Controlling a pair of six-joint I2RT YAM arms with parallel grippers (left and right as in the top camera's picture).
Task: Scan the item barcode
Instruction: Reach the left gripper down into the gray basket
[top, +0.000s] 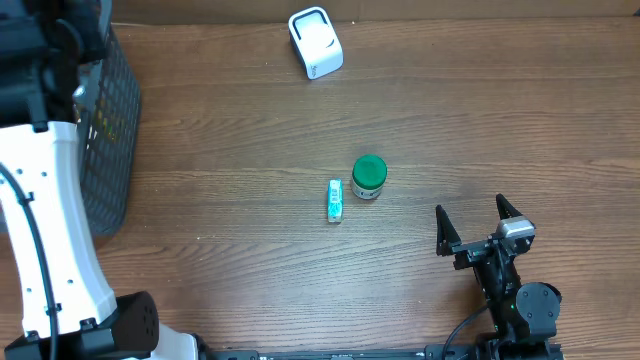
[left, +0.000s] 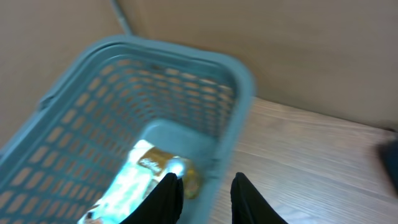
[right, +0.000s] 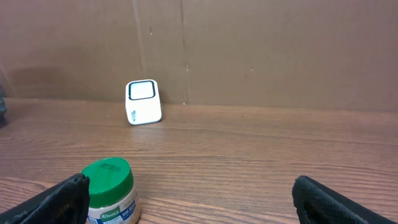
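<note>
The left gripper (left: 205, 184), narrowly parted and empty, hangs over the blue basket (left: 93, 81) — a shiny packet (left: 140, 177) lies on its floor — while the right gripper (top: 471, 208) gapes wide (holding nothing) near the green-lidded jar (top: 369, 177).

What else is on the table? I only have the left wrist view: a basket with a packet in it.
Observer: A green-lidded jar stands mid-table in the overhead view.
Operator: Anything next to it?
Observer: A small teal and white item lies beside it, on the left arm's side, not touching it.
Operator: And where is the scanner?
Observer: The white scanner sits near the far edge of the table, beyond both items.
</note>
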